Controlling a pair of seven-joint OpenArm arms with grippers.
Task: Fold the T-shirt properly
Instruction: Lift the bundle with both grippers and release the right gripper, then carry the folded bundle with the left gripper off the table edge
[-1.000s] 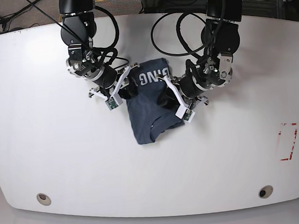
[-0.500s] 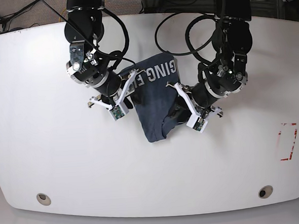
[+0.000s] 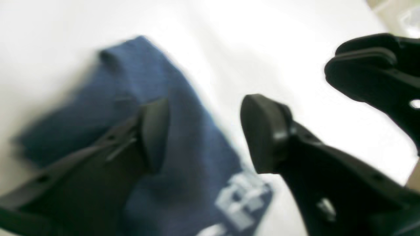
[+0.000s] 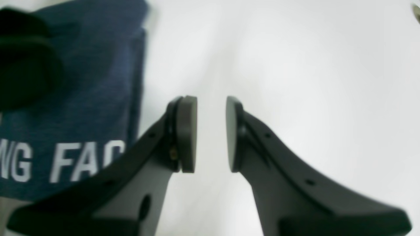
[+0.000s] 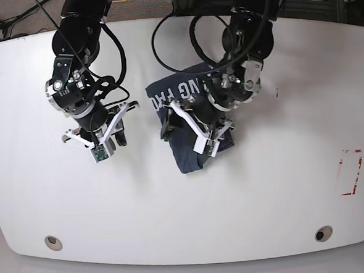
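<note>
Cables trail behind the white bench [image 5: 266, 193] at the far edge. On the left of the base view the right arm [image 5: 74, 87] reaches down over bare benchtop, well clear of the cloth. The right fingers [image 4: 187, 131] are parted by only a narrow gap, and nothing sits between them; through the gap I see plain white surface. From that wrist the T-shirt [image 4: 98, 82] shows off to one side, dark blue, with white block letters reading "NG FAC".

Toward the middle of the bench, a little to the back, lies the T-shirt [image 5: 178, 94], bunched into a narrow, uneven bundle rather than spread flat. Its lettered part is at the far end, and a darker fold runs toward me to a blunt end.

The left arm [image 5: 250, 39] comes down from the back right and sits right over the middle of the bundle. The left fingers [image 3: 265, 131] are spread wide and grip nothing. In the blurred wrist view, blue cloth [image 3: 197, 141] passes below and between them, and one finger crosses in front of the fabric. Whether either tip touches the cloth I cannot tell.

Farther right, near the bench's edge, is a red rectangular outline [image 5: 350, 172]. Two small round fittings [image 5: 323, 233] sit near the front edge, one toward each corner.
</note>
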